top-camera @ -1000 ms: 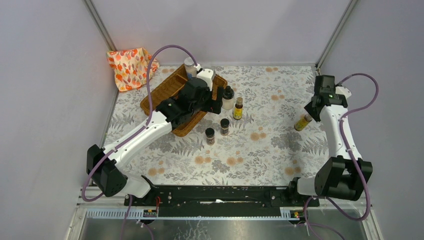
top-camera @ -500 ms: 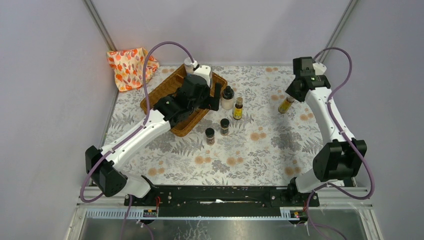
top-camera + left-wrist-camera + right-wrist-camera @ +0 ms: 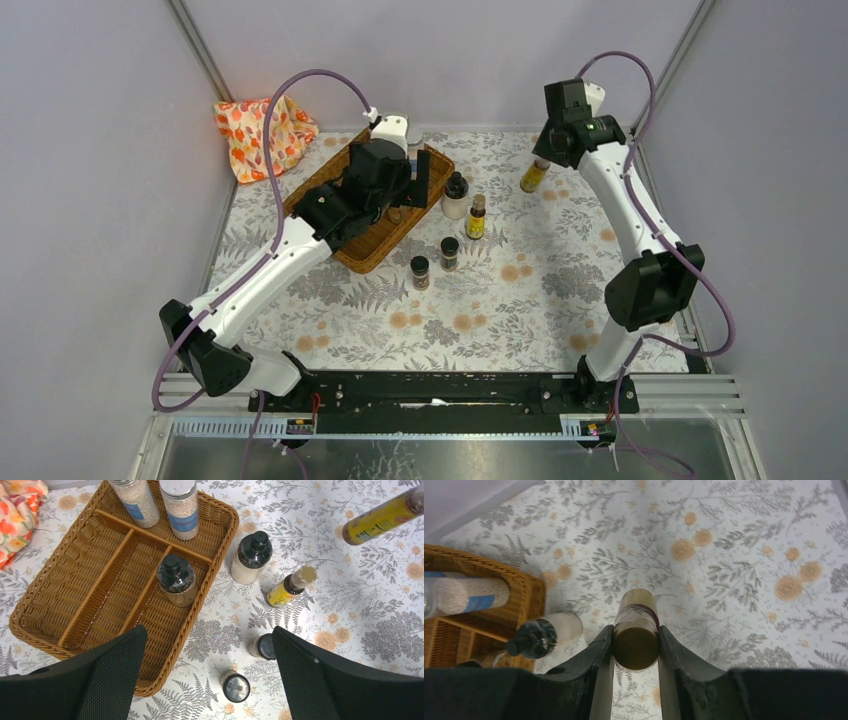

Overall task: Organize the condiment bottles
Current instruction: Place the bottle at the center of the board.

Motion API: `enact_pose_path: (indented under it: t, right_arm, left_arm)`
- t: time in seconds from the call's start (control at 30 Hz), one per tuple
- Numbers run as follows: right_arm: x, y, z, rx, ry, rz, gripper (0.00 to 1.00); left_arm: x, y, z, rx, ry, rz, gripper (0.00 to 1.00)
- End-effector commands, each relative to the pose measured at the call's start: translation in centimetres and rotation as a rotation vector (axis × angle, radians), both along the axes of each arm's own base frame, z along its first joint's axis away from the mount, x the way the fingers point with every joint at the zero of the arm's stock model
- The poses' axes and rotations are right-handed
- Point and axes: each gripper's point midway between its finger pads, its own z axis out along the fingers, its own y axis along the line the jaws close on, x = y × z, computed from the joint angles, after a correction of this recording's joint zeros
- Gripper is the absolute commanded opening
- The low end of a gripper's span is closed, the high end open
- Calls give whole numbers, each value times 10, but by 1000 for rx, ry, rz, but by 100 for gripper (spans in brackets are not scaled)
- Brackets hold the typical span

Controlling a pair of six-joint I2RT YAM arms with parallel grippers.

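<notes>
Right jaws pinch a yellow-liquid bottle (image 3: pixel 534 176) clear of the bench (image 3: pixel 560 300); left jaws are spread and empty above the wicker tray (image 3: pixel 362 258).

Top view: the yellow-liquid bottle hangs near the far edge of the bench, well apart from the wicker tray. Right of the tray stand a black-capped white bottle (image 3: pixel 455 196), a slim yellow bottle (image 3: pixel 476 217) and two dark spice jars (image 3: pixel 449 252). An orange cloth (image 3: pixel 255 130) lies at the far left corner. Left wrist view: the fingers (image 3: pixel 110 675) are wide apart with nothing between them. The tray's far cross compartment holds two silver-lidded jars (image 3: pixel 181 505), and a black-capped bottle (image 3: pixel 176 579) stands in its right long compartment. The black-capped white bottle is just beside the tray's rim. Right wrist view: both fingers press the sides of the yellow-liquid bottle, with patterned bench beneath it and the tray corner to the left.
</notes>
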Motion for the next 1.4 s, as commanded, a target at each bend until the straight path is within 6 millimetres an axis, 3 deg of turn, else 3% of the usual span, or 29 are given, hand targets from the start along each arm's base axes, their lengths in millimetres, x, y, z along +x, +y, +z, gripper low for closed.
enact_pose_path:
  t: [0.0, 0.27, 0.57, 0.83, 1.37]
  right_arm:
    - [26, 23, 44, 19, -115, 77, 0]
    - [59, 63, 75, 28, -175, 190, 0]
    - [73, 118, 75, 68, -199, 340, 0]
    - [56, 160, 74, 49, -197, 473, 0]
    - [-9, 187, 118, -25, -253, 606, 0]
  left_arm:
    - [2, 21, 22, -5, -26, 74, 99]
    - [8, 36, 36, 10, -43, 123, 99]
    - [12, 50, 34, 25, -32, 169, 99]
    - [18, 47, 15, 42, -24, 156, 99]
    - [18, 41, 9, 5, -22, 140, 99]
